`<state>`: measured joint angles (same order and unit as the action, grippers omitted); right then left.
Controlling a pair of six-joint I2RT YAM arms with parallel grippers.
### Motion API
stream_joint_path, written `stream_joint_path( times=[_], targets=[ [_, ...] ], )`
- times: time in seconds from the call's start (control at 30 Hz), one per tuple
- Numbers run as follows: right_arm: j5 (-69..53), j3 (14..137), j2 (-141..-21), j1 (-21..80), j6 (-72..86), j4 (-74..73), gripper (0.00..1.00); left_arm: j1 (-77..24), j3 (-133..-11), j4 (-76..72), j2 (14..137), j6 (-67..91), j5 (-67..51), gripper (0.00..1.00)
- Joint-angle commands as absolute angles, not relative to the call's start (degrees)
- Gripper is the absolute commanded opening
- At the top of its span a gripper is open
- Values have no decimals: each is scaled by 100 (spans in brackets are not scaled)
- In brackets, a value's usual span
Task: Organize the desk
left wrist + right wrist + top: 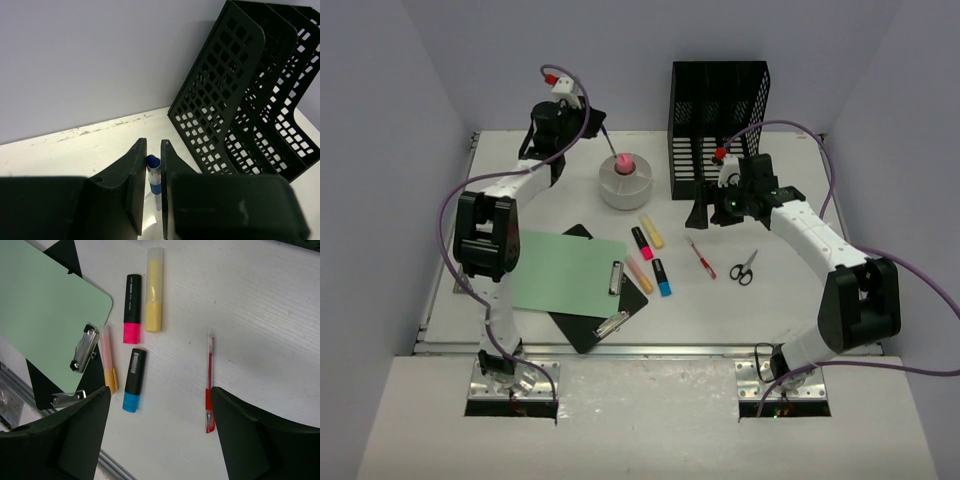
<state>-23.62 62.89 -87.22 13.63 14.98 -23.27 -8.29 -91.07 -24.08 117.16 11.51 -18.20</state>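
The white desk [770, 305] has a silver rail along its near edge. My left gripper [594, 122] is at the back left, raised, shut on a blue-capped pen [611, 141] that slants down toward a round white cup [626, 183]. In the left wrist view the pen [154, 175] sits between the closed fingers of that gripper [153, 147]. My right gripper [705, 212] is open and empty, hovering above a red pen [701, 258]. In the right wrist view the red pen [209, 382] lies beside the right finger [260, 435] of this gripper [160, 405].
A black mesh file rack [718, 115] stands at the back. The cup holds a pink item [625, 162]. Scissors [744, 267] lie right of the red pen. Several highlighters [651, 258] lie mid-desk. A green clipboard [565, 272] overlaps a black clipboard [600, 312] at front left.
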Motion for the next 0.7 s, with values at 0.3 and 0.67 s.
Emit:
stream_joint_path(
  times=[0.3, 0.67],
  targets=[
    [-2338, 6328, -8719, 1362, 1433, -2250, 82, -1063, -8877, -3269, 11892, 1344, -1240, 2],
    [-2136, 6267, -8789, 1371, 1239, -2461, 80, -1090, -8289, -3401, 11786, 1731, -896, 20]
  ],
)
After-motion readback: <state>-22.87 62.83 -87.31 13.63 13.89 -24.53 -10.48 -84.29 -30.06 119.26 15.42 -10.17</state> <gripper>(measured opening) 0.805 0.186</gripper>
